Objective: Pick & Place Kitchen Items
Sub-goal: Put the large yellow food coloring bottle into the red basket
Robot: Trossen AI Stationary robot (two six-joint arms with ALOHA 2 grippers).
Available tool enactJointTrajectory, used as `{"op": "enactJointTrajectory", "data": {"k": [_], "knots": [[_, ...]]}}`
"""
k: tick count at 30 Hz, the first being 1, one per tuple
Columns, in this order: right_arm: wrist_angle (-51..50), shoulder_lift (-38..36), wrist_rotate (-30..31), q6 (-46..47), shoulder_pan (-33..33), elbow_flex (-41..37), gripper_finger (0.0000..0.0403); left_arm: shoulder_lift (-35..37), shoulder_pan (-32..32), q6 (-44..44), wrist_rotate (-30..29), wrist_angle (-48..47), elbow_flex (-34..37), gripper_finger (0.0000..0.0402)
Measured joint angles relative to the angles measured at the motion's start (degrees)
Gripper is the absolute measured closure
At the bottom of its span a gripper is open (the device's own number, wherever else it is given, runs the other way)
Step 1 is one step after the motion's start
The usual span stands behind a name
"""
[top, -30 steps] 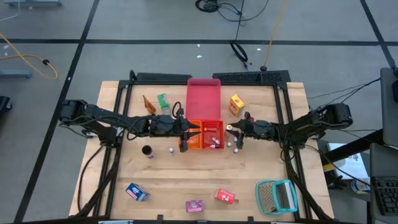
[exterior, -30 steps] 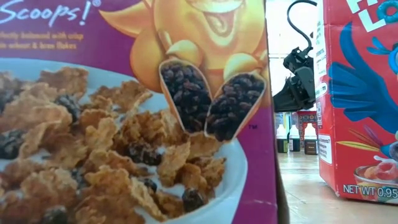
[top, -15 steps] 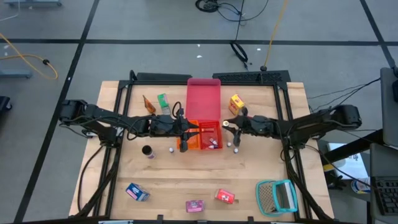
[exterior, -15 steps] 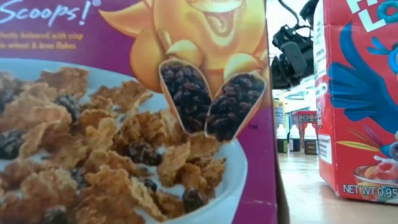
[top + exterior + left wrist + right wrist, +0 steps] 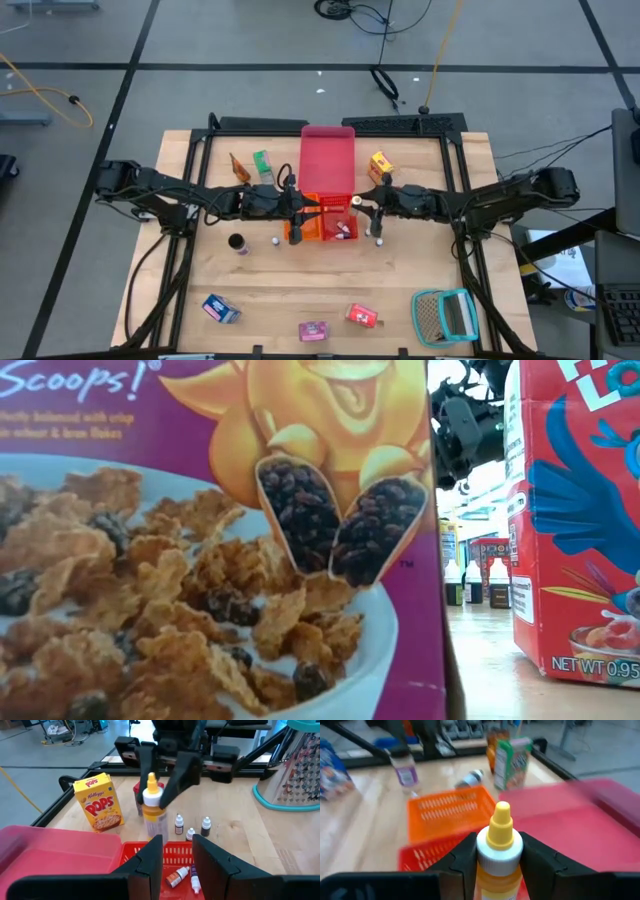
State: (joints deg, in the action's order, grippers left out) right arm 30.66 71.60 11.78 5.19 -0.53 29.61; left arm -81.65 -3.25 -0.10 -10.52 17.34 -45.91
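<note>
Pinching the yellow-capped bottle (image 5: 499,851) in my right gripper (image 5: 496,862), I risk tipping it short of the red basket (image 5: 427,854) ahead.

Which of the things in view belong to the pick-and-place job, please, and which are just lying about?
Job:
yellow-capped bottle, held by the right gripper
small bottles on the table
yellow box
green box
blue box
pink box
dark can

Lying about:
teal cheese grater
pink tray
red basket
</note>
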Motion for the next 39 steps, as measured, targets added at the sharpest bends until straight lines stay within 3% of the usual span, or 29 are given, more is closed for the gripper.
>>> {"op": "enactJointTrajectory", "data": {"k": [28, 39], "knots": [[15.26, 16.37, 0.43, -1.45, 1.63, 0.01, 0.0286, 0.00, 0.17, -0.13, -0.02, 0.38, 0.00, 0.0293], [16.38, 20.45, 0.23, -1.40, -0.36, 0.01, 0.0284, 0.00, 0.17, -0.07, -0.02, 0.31, 0.00, 0.0293]]}}
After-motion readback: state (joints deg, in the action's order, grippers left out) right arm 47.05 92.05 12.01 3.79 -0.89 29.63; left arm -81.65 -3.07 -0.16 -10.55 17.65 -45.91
